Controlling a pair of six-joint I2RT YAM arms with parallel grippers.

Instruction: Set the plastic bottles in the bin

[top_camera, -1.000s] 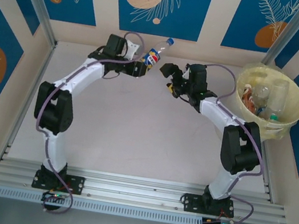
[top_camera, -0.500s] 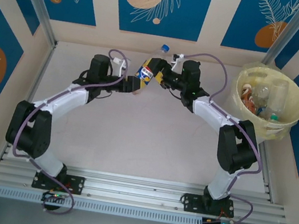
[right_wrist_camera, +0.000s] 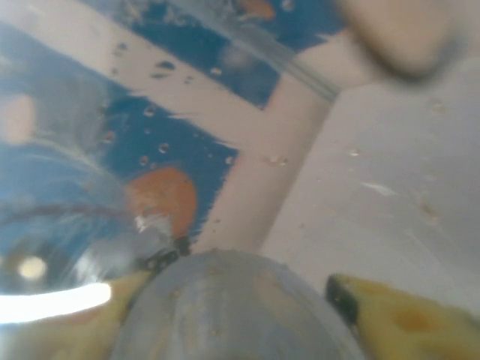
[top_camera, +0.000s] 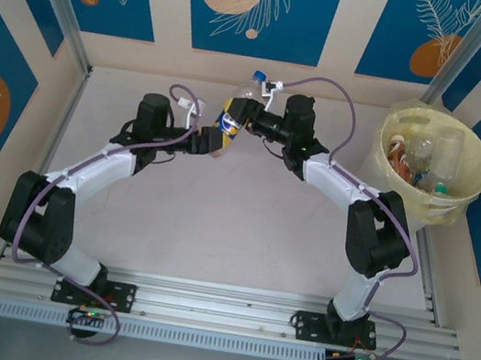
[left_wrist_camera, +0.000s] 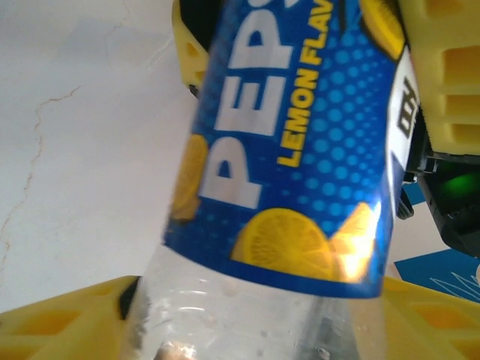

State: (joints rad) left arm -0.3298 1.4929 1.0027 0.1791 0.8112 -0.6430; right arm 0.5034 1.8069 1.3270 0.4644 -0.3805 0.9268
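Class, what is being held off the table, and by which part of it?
The Pepsi bottle: the right gripper clasps its labelled upper body; the left gripper has its jaws around the clear lower end, grip there unclear.

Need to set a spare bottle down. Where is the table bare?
Bare: the pale tabletop between left arm and right arm, and the far-left corner. Crowded: far centre, where left gripper and right gripper meet at the blue-labelled clear plastic bottle; far right, the round pale-yellow plastic bin.
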